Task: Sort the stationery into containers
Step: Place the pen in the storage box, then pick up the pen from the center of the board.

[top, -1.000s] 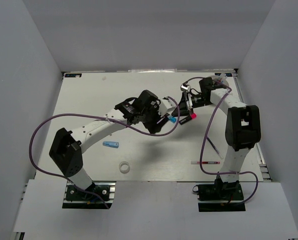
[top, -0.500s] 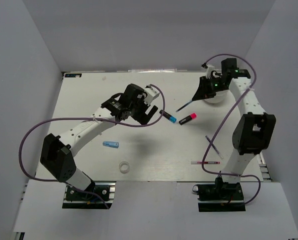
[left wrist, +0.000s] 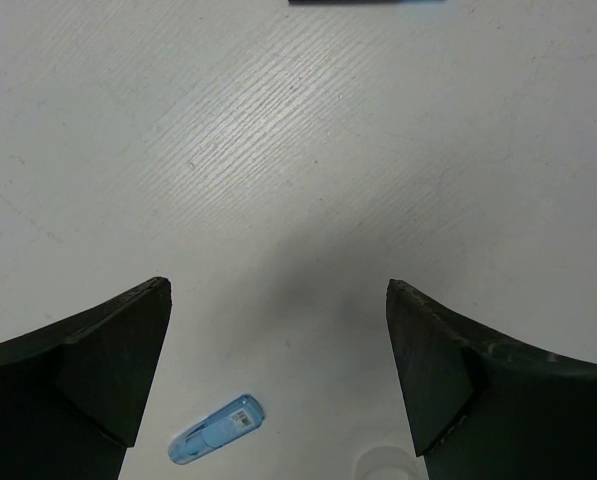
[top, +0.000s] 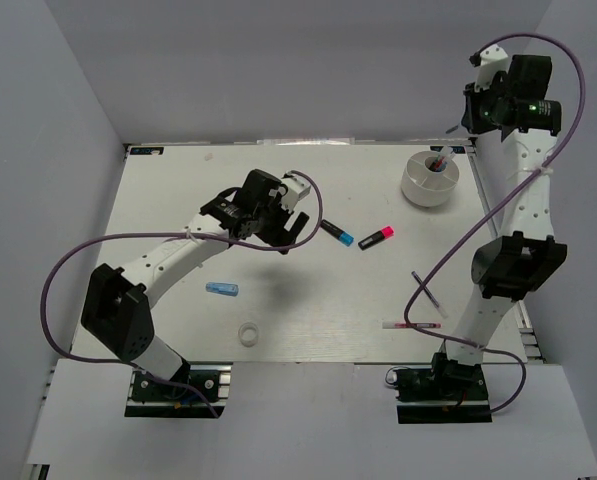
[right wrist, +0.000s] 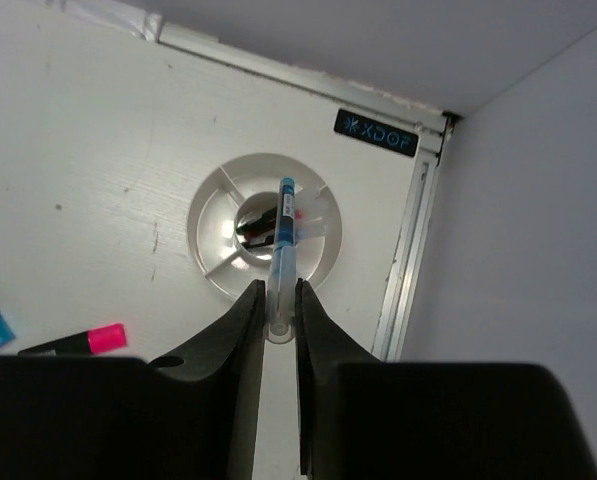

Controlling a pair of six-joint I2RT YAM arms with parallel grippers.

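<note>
My right gripper (right wrist: 276, 290) is shut on a thin blue pen (right wrist: 281, 245) and holds it high above the round white divided dish (right wrist: 213, 200), with the pen's tip pointing down over the middle of the dish. A dark item with a red bit lies in the dish. In the top view the right gripper (top: 475, 112) is raised above the dish (top: 418, 185). My left gripper (left wrist: 278, 290) is open and empty above bare table; in the top view (top: 278, 228) it is left of the blue-cap marker (top: 336, 233) and the pink-cap marker (top: 376, 238). The light-blue tube (top: 222, 290) and the white tape ring (top: 248, 333) lie at the front left.
A red pen (top: 413, 325) and a thin dark pen (top: 425, 292) lie near the right arm's base. The dish sits close to the table's right metal rail (right wrist: 408, 270) and back wall. The tube also shows in the left wrist view (left wrist: 215, 443).
The right arm has risen from beside the dish to high above it with the pen. The left gripper has drawn back a little from the markers.
</note>
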